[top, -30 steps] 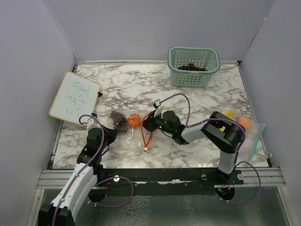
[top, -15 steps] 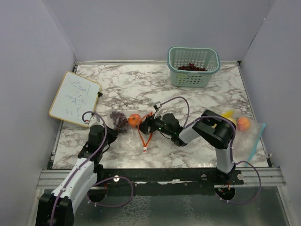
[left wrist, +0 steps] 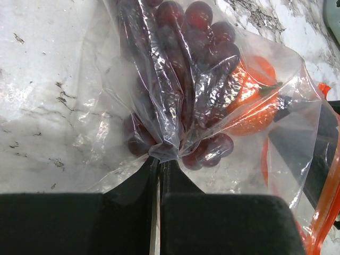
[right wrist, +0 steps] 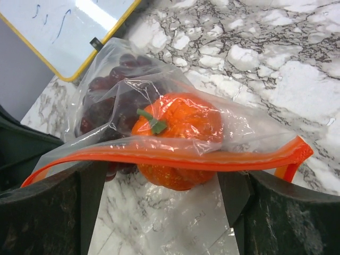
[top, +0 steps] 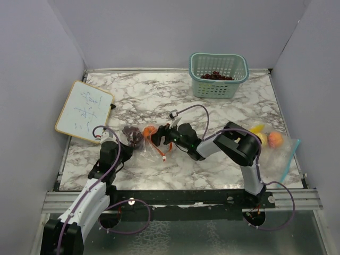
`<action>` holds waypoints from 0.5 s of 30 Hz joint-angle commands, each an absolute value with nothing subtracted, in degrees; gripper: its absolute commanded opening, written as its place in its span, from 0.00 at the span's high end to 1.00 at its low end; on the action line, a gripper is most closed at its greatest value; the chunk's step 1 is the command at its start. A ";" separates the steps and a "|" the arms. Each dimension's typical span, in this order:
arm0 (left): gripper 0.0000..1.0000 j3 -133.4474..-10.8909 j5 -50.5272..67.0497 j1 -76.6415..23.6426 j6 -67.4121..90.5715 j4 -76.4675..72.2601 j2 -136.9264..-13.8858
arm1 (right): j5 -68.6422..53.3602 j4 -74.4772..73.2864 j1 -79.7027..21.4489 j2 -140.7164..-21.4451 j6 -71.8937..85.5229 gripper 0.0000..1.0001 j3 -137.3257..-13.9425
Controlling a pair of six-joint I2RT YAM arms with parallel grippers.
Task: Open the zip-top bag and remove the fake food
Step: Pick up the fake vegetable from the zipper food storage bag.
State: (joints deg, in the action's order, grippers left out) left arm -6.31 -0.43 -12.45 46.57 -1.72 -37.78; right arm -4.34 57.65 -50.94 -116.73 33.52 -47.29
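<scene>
The clear zip-top bag (top: 139, 139) with an orange zip strip (right wrist: 159, 159) lies at the table's front left. Inside it are a purple grape bunch (left wrist: 180, 79) and a small pumpkin. My left gripper (left wrist: 159, 159) is shut on a bunched fold of the bag's closed end, right by the grapes. At the bag's mouth, my right gripper (right wrist: 162, 207) stands open. Its fingers (right wrist: 90, 202) flank the pumpkin just under the upper zip strip and touch nothing I can make out. A banana (top: 258, 128) and a peach (top: 274, 139) lie at the right.
A teal mesh basket (top: 219, 74) with dark pieces in it stands at the back right. A small whiteboard (top: 84, 110) lies at the left edge, close to the bag. Another clear bag (top: 287, 156) lies by the right wall.
My right gripper has opened and slid left up to the pumpkin at the bag's mouth. The zip strip has shifted left with it. The left gripper has kept its hold.
</scene>
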 commanded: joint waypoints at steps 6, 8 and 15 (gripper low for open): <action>1.00 -5.32 0.92 -12.56 45.36 0.09 -37.40 | 0.01 47.74 -50.75 -122.82 29.41 0.15 -57.07; 1.00 -5.27 0.89 -12.57 45.35 0.01 -37.48 | 0.32 45.84 -50.80 -124.15 28.39 0.13 -58.86; 1.00 -5.08 0.98 -12.52 45.27 -0.11 -37.61 | -0.81 44.68 -50.80 -125.81 27.49 0.17 -60.74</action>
